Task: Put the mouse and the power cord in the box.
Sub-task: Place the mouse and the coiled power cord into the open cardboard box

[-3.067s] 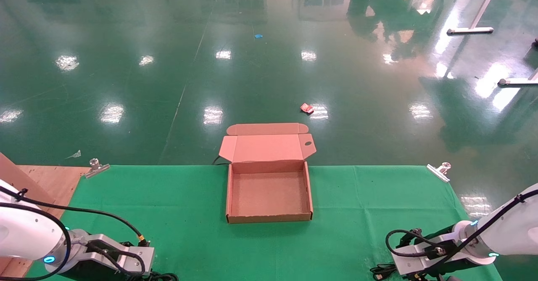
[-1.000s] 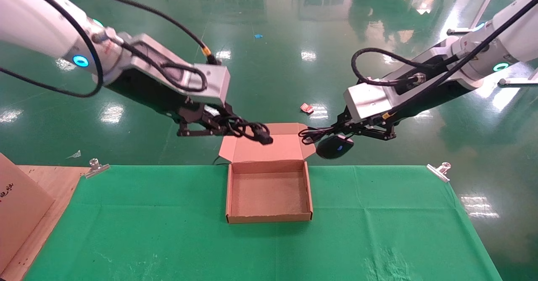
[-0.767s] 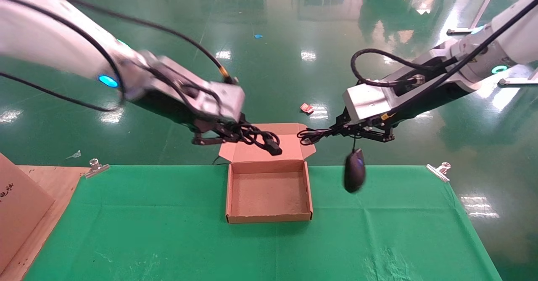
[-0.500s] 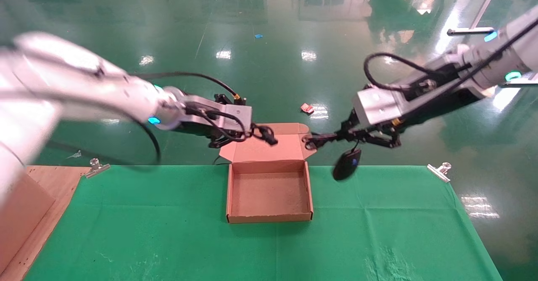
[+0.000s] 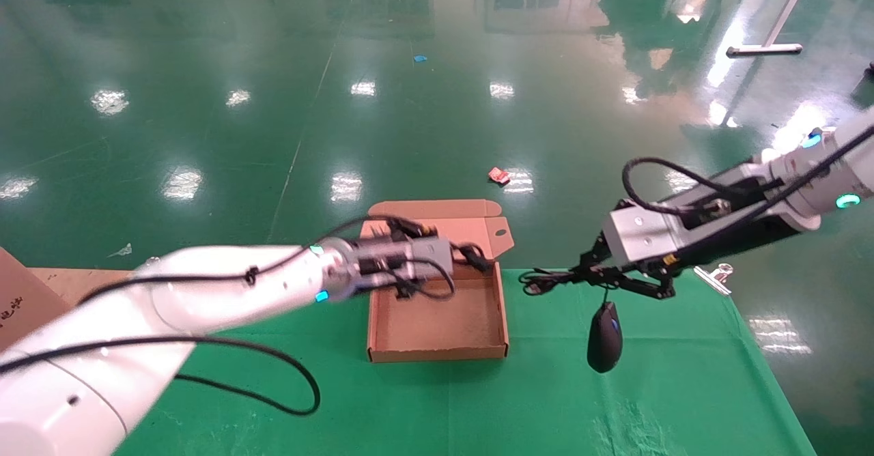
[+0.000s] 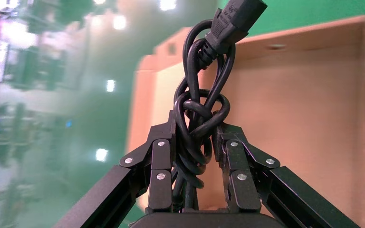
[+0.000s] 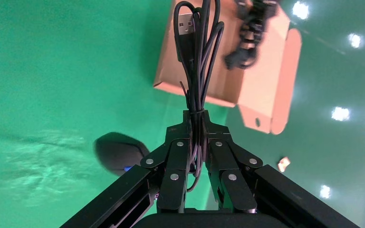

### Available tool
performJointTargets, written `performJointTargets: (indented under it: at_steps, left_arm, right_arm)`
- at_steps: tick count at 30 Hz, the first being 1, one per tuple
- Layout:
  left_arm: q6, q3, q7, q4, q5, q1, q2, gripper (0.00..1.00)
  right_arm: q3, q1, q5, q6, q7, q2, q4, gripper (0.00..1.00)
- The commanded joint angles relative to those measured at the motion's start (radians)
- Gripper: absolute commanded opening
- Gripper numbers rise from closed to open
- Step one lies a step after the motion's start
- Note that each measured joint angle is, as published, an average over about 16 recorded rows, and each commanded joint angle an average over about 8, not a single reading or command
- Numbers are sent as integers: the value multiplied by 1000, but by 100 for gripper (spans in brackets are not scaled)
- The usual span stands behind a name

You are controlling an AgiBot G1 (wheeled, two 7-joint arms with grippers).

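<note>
1. Lower right of the head view: the mouse [image 5: 605, 337] dangles above the green cloth [image 5: 273, 347], right of the box [image 5: 437, 309], from its bundled thin cable, which the right gripper [image 5: 593, 277] pinches tight. It likely swings; let it settle, then carry it left over the tray.
2. Centre: the left gripper [image 5: 456, 258], clenched on the knotted power cord [image 6: 200, 114], hovers over the tray's far edge by the raised lid. Lower it inside before releasing.
</note>
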Motion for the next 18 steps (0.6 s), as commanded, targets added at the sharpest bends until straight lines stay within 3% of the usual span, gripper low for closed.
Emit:
performJointTargets:
  at_steps: [1, 4, 5, 12, 13, 18]
  left_arm:
    - [-5, 30, 2, -3, -37, 23, 1, 0]
    - [-24, 65, 5, 6, -83, 45, 0, 0]
    - [-32, 74, 3, 9, -97, 50, -1, 5]
    - [-64, 122, -3, 24, -192, 60, -3, 92]
    - [-65, 129, -1, 26, -204, 59, -3, 100]
    - [-72, 161, 15, 35, -249, 51, -4, 100]
  right_arm:
    - [-1, -14, -1, 6, -6, 7, -5, 0]
    - [-1, -23, -1, 18, -8, 12, -6, 0]
    - [-1, -25, -1, 21, -9, 12, -5, 0]
    - [0, -41, -1, 38, -16, 13, -2, 0]
    - [-1, -45, -1, 40, -17, 13, -2, 0]
    - [1, -59, 1, 44, -17, 9, -4, 0]
